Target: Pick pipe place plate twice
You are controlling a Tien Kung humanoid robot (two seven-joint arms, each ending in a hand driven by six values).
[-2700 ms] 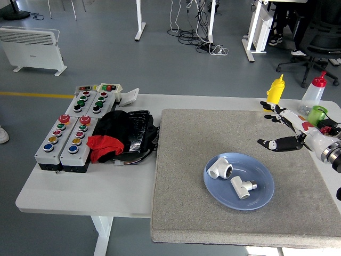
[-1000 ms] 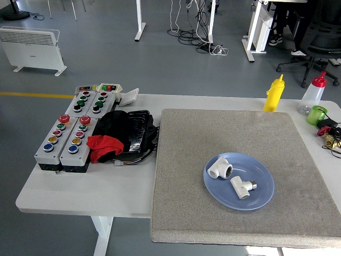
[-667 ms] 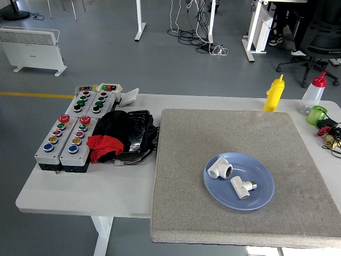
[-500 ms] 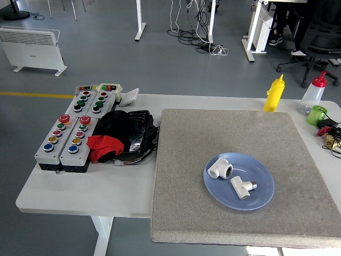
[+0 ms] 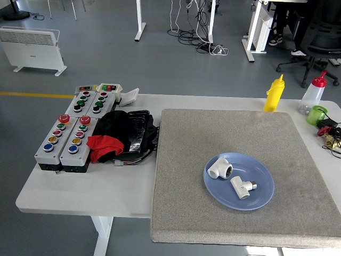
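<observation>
A blue plate (image 5: 261, 197) lies on the grey mat (image 5: 213, 133), midway between its left and right edges. Two white pipe fittings rest inside it: an elbow piece (image 5: 219, 168) at the upper left and a tee piece (image 5: 242, 187) near the centre. Neither robot hand appears anywhere in the head view.
Four grey button boxes (image 5: 68, 136) and a black and red bundle (image 5: 120, 136) sit on the table's left part. A yellow bottle (image 5: 274, 93), a red-capped clear bottle (image 5: 313, 92), a green cup (image 5: 317, 114) and small parts (image 5: 329, 136) stand at the far right edge.
The right hand, which hovered open over the mat's right edge 2.7 s ago, has withdrawn out of view. Plate and fittings have stayed put.
</observation>
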